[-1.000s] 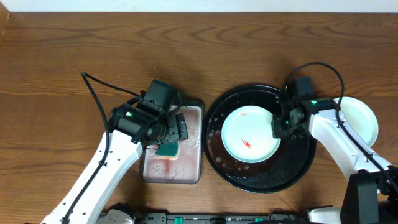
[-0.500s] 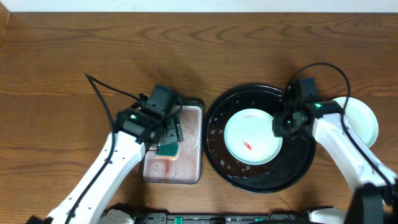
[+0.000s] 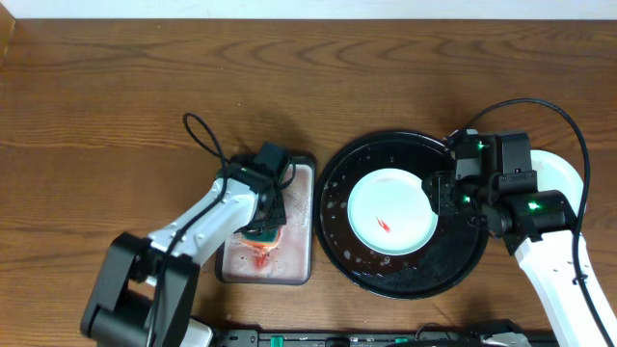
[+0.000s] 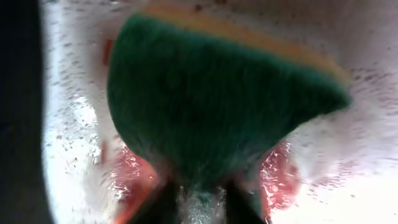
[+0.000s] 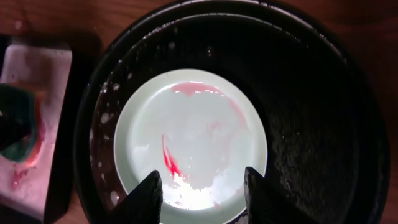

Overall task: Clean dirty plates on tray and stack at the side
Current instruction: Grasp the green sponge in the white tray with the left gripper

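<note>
— Where does our dirty plate lie?

— The pale mint-white round plastic plate [image 3: 390,214] lies flat near the middle of the large round black tray [image 3: 405,137]. Its red sauce smear [image 5: 168,158] is just left of the plate's centre.

— Which of our arms is nearer?

— The right gripper [image 5: 202,183] hovers over the plate's right rim, fingers partly open and gripping nothing. The left gripper [image 4: 200,198] is over the small grey rectangular tray [image 3: 299,188], just beside the black one. It looks pinched on the far end of the teal-green sponge with yellow backing [image 4: 211,106].

— So which way does the wipe go?

— We judge the sponge must travel to our right, over both rims, then down onto the smear, which sits on the sponge's side of the plate. Our right fingers could steady the far rim.

— And the stack?

— A second pale round plate [image 3: 569,178] lies on the wooden table right of the black tray, partly under our right arm.
</note>
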